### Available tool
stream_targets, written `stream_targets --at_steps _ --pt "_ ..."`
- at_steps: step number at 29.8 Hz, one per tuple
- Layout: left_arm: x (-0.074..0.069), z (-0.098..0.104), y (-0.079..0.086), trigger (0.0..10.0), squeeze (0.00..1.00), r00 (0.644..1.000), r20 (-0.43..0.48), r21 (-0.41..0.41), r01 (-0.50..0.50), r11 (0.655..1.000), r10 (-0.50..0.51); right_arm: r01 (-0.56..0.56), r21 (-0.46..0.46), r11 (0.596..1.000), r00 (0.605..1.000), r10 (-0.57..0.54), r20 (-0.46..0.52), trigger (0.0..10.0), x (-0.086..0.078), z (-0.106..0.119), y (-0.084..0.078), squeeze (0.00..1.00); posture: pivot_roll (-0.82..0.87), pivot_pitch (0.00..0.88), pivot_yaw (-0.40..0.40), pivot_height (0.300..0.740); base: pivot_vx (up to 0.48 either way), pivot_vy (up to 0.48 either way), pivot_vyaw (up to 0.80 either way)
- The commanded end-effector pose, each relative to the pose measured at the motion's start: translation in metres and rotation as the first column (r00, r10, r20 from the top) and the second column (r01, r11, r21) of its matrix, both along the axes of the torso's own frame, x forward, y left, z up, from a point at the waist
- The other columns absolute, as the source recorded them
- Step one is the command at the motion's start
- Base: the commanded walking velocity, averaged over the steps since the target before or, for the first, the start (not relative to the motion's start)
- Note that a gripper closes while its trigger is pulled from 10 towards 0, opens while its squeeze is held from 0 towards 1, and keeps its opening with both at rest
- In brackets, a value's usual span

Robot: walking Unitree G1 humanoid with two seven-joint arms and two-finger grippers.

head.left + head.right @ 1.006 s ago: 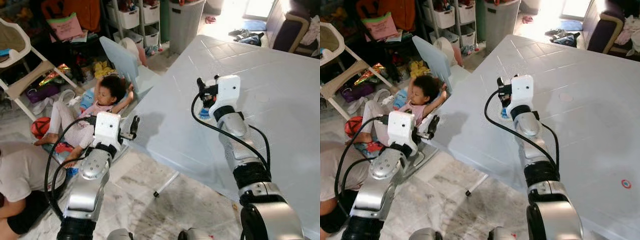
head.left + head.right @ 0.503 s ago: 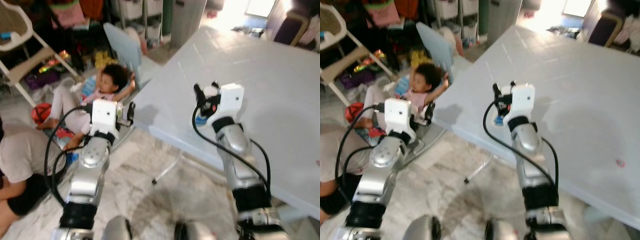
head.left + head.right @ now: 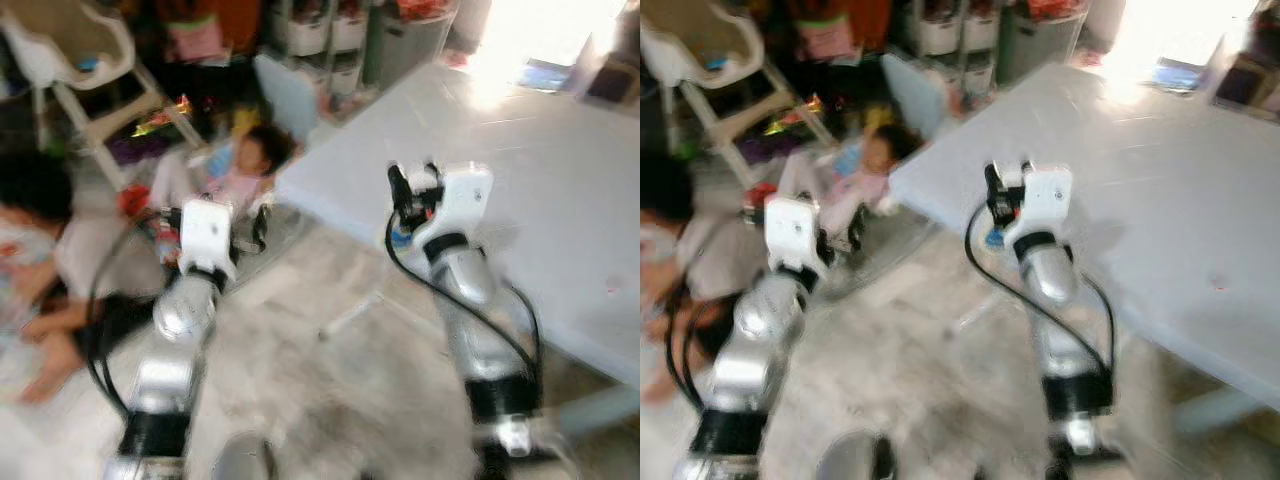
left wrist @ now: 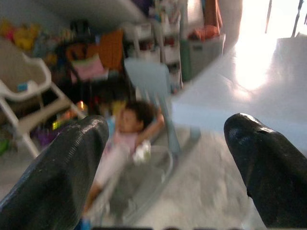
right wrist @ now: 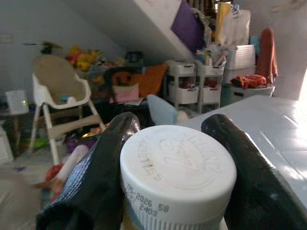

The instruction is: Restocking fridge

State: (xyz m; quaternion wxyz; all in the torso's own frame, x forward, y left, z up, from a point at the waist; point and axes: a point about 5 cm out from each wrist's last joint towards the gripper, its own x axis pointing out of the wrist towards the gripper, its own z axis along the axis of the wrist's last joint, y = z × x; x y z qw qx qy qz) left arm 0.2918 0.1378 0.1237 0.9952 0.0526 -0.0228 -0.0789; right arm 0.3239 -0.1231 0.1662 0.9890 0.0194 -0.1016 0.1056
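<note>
Right wrist view shows your right gripper point(image 5: 172, 191) clamped on a white-capped bottle point(image 5: 177, 175) beside the table point(image 3: 560, 180); your left gripper point(image 4: 168, 167) gapes wide, empty.

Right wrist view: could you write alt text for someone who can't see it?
Two black fingers grip a jar by its white cap, stamped with a date. Behind are a white high chair, storage carts and a pale table.

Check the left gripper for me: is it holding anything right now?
No: in the left wrist view the left gripper has its two black fingers spread wide with nothing held between them.
</note>
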Motion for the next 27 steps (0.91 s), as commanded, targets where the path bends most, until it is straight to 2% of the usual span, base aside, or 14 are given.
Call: stream_targets --at_steps 1,8,11,17,27 --pt "0.002 0.007 -0.002 10.0 0.0 1.0 0.027 0.012 0.008 1.0 -0.009 -0.008 0.002 1.0 0.999 0.007 0.037 10.0 0.001 0.009 0.002 0.0 0.05 0.0 -0.015 0.74 0.0 0.0 0.0" --pt "0.004 0.008 -0.003 10.0 0.0 1.0 0.024 0.014 0.016 1.0 -0.016 -0.03 -0.011 0.999 0.999 0.031 0.034 10.0 0.002 0.007 0.01 0.0 0.05 0.0 -0.021 0.74 0.0 0.0 0.0" --pt "0.003 0.005 -0.003 10.0 0.0 1.0 0.017 0.013 0.017 1.0 -0.017 -0.053 -0.02 0.998 0.998 0.053 0.031 10.0 0.0 0.007 0.014 0.0 0.03 0.0 -0.024 0.74 0.0 0.0 0.47" --pt "0.003 0.002 -0.009 10.0 0.0 1.0 0.012 0.003 0.028 1.0 -0.028 -0.062 -0.037 0.997 0.997 0.064 0.037 10.0 -0.001 0.008 0.013 0.0 0.02 0.0 -0.025 0.74 0.0 0.0 0.8" --pt "0.005 0.003 -0.01 10.0 0.0 0.999 0.022 0.0 0.03 1.0 -0.03 -0.085 -0.056 0.995 0.995 0.088 0.044 10.0 -0.002 0.009 0.018 0.0 0.03 0.0 -0.029 0.74 0.0 0.0 0.8"
